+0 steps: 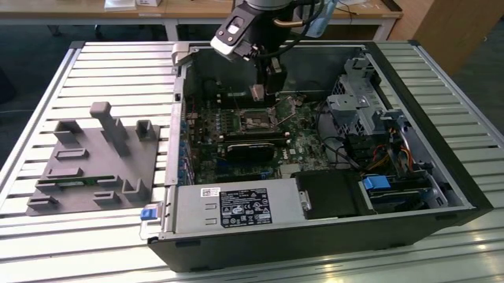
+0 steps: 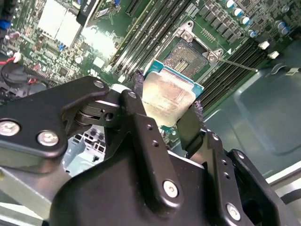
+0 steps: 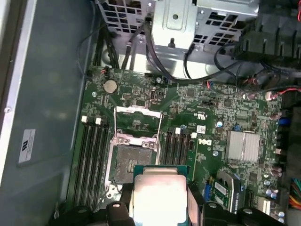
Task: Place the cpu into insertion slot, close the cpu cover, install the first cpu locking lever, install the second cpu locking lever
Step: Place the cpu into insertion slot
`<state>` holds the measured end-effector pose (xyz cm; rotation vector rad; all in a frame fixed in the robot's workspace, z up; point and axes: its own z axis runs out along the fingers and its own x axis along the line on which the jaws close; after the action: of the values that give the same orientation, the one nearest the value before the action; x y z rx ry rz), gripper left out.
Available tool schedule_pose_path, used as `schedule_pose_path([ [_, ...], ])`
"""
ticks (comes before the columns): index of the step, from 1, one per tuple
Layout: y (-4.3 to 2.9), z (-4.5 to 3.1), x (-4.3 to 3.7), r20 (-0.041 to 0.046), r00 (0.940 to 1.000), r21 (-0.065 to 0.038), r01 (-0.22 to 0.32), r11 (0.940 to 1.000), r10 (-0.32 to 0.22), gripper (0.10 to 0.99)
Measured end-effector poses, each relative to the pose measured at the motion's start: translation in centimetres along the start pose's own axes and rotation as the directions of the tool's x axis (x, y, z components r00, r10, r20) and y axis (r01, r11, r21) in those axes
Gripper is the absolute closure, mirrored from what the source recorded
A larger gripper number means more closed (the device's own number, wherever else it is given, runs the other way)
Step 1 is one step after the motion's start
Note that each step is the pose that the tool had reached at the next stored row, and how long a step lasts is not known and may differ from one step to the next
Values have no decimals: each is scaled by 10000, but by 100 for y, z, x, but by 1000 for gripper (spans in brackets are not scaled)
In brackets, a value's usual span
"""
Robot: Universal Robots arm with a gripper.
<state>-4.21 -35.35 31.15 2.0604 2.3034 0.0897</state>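
The small square cpu (image 2: 173, 101) with its pale silver-grey top is clamped between the black gripper's (image 2: 167, 94) fingers, above the green motherboard (image 3: 197, 141) and near the dark, silver-rimmed insertion slot (image 3: 133, 160). The first wrist view adds the thin silver cpu cover (image 3: 138, 110) frame swung open; the exterior view, the open black computer case (image 1: 315, 242).

Robotics laboratory bench. A slatted aluminium table (image 1: 110, 65) carries an opened computer case (image 1: 315, 242), its cables and drive cage bare, and a grey moulded parts fixture (image 1: 94, 159). A robot arm (image 1: 264, 15) with its gripper (image 2: 167, 96) hangs over the motherboard (image 1: 236, 127). Wooden desks (image 1: 197, 9) stand behind.
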Motion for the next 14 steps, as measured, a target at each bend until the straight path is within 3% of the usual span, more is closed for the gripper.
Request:
schedule_pose_path([
  [7, -2, 118, 61, 46, 9989, 8, -462, 9989, 462, 549],
  [14, -1, 239, 152, 93, 9988, 111, -489, 9987, 488, 549],
])
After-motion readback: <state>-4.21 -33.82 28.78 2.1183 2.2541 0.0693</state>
